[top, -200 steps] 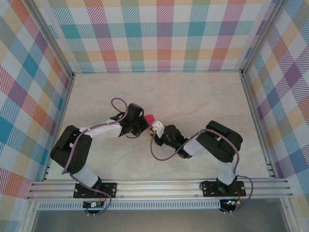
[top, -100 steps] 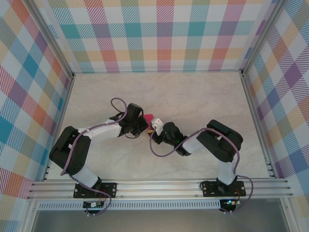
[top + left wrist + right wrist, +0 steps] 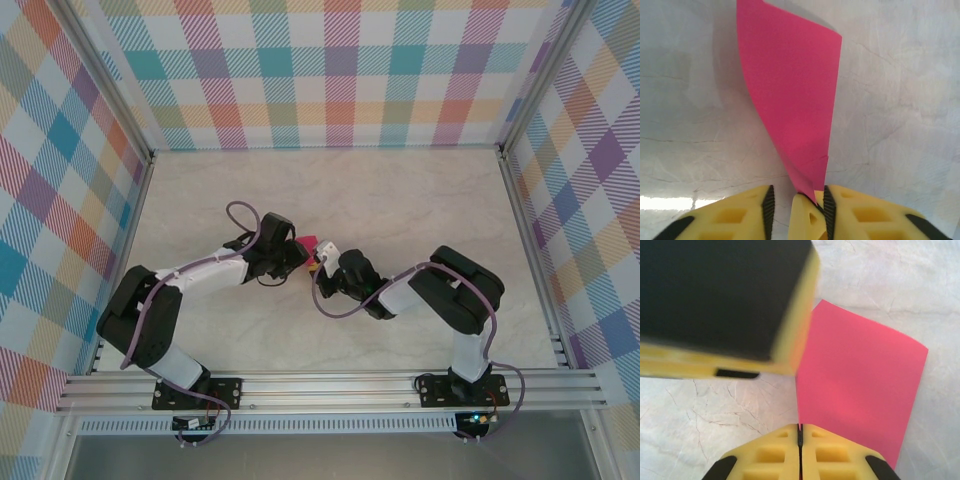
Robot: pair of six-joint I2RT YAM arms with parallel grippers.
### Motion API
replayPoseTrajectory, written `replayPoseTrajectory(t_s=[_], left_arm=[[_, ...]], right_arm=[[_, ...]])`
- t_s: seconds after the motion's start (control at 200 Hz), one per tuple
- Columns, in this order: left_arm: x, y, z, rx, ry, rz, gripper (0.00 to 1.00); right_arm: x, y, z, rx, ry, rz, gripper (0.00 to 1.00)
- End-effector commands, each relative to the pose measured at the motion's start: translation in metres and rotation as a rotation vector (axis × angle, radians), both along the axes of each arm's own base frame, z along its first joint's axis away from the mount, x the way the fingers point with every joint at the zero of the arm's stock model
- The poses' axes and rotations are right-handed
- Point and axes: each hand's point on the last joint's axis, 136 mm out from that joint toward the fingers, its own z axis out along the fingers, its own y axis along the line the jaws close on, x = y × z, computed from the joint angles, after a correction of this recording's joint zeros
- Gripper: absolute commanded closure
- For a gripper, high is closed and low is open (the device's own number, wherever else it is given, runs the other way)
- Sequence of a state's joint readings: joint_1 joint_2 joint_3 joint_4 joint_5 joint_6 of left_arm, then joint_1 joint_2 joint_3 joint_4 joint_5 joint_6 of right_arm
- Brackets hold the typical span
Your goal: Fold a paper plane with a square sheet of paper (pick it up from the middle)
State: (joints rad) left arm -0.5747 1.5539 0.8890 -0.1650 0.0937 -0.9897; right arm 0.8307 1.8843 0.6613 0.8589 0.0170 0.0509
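Observation:
The square sheet of paper (image 3: 308, 243) is magenta-pink and folded, held off the table mid-table between both grippers. In the left wrist view the paper (image 3: 790, 90) rises from a narrow lower corner. That corner sits between my left gripper's (image 3: 797, 196) parted jaws. A yellow tip of the right gripper's fingers (image 3: 807, 217) pokes into that same gap. My right gripper (image 3: 800, 429) is shut, with the edge of the paper (image 3: 860, 380) running into the seam. The left gripper's finger (image 3: 725, 295) looms at the upper left. From above, the left gripper (image 3: 299, 258) and right gripper (image 3: 318, 265) nearly touch.
The marbled tabletop (image 3: 400, 200) is bounded by checked walls (image 3: 330, 70) at the back and both sides. An aluminium rail (image 3: 330, 385) runs along the near edge, where the arm bases are bolted.
The left jaws have come apart from shut. The right jaws have shut on the paper's edge. The right gripper stayed beside the left one.

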Motion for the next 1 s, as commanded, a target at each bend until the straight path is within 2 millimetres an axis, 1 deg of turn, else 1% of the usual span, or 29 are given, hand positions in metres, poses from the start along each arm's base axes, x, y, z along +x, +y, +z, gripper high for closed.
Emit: replayPoseTrajectory(t_s=[0.0, 0.04, 0.1, 0.2, 0.305, 0.495, 0.645, 0.805, 0.995], left_arm=[[0.005, 0.016, 0.016, 0.032, -0.045, 0.033, 0.56], [0.005, 0.021, 0.018, 0.037, -0.052, 0.043, 0.52], [0.005, 0.028, 0.019, 0.041, -0.059, 0.058, 0.49], [0.004, 0.036, 0.02, 0.047, -0.074, 0.074, 0.46], [0.002, 0.039, 0.018, 0.043, -0.087, 0.074, 0.45], [0.0, 0.031, 0.015, 0.0, -0.115, 0.025, 0.43], [0.001, 0.021, 0.014, -0.029, -0.138, -0.028, 0.43], [0.004, 0.011, 0.009, -0.052, -0.148, -0.079, 0.44], [0.011, -0.001, 0.006, -0.074, -0.157, -0.122, 0.48]], right_arm=[[-0.004, 0.001, -0.002, 0.085, 0.135, 0.003, 0.95], [-0.004, 0.0, -0.001, 0.112, 0.173, -0.002, 0.97], [-0.004, 0.0, 0.001, 0.148, 0.228, -0.005, 0.98], [-0.002, -0.001, 0.005, 0.215, 0.32, -0.012, 1.0], [0.001, -0.004, 0.011, 0.274, 0.389, -0.028, 1.0], [0.007, -0.008, 0.019, 0.362, 0.508, -0.057, 1.0], [0.016, -0.013, 0.018, 0.407, 0.601, -0.105, 1.0], [0.025, -0.022, 0.011, 0.445, 0.677, -0.17, 1.0], [0.031, -0.028, -0.004, 0.455, 0.765, -0.234, 1.0]])
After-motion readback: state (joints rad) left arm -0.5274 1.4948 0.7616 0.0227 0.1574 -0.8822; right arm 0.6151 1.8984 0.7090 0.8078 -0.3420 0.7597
